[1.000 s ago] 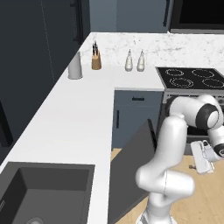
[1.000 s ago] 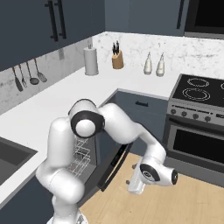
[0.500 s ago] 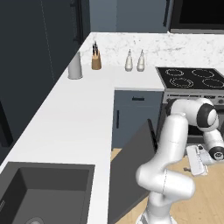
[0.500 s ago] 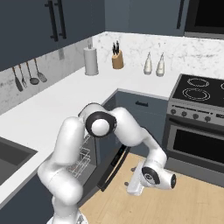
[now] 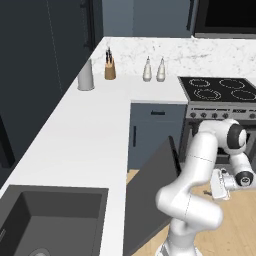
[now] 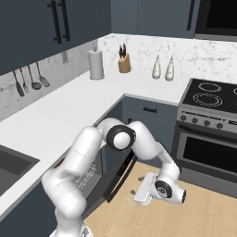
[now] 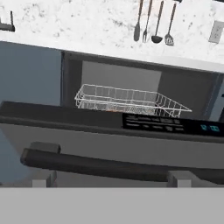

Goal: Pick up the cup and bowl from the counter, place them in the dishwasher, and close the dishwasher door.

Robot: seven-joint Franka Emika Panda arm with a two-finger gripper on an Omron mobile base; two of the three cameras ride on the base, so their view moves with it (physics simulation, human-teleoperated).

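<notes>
Counter [image 5: 90, 135]: long white L-shaped worktop; runs from the sink at 7 o'clock in the left base view up to the marbled backsplash at 12 o'clock, then right to the stove.
Dishwasher [image 7: 131, 87]: open under the counter; in the hand view its dark cavity sits at centre.
Dishwasher door [image 5: 150, 192]: dark slate-grey panel, partly raised and tilted, neither flat nor shut; in the left base view it stands at 6 o'clock, just left of the arm. In the hand view its top edge with the control strip crosses mid-picture, the long bar handle [image 7: 109, 165] below it at 6 o'clock.
Rack [image 7: 131, 101]: white wire basket inside the dishwasher, just behind the door's top edge; a faint reddish spot shows at its front rim, too small to identify.
Gripper [image 6: 139, 193]: low over the wooden floor [image 6: 203, 213], at 5 o'clock in the right base view, near the door's outer face and pointed toward it; apart from the door as far as can be seen. Whether the fingers are spread or closed cannot be told; nothing is seen held.
Stove [image 5: 220, 90]: black cooktop at 2 o'clock in the left base view, steel oven below.
Canister [image 5: 85, 76]: tall, grey, near the backsplash corner.
Knife block [image 5: 110, 70]: tan, just right of the canister.
Two bottles [image 5: 154, 71]: pale, side by side, between knife block and stove.
Utensils [image 7: 153, 22]: hanging on the wall at 12 o'clock in the hand view.
</notes>
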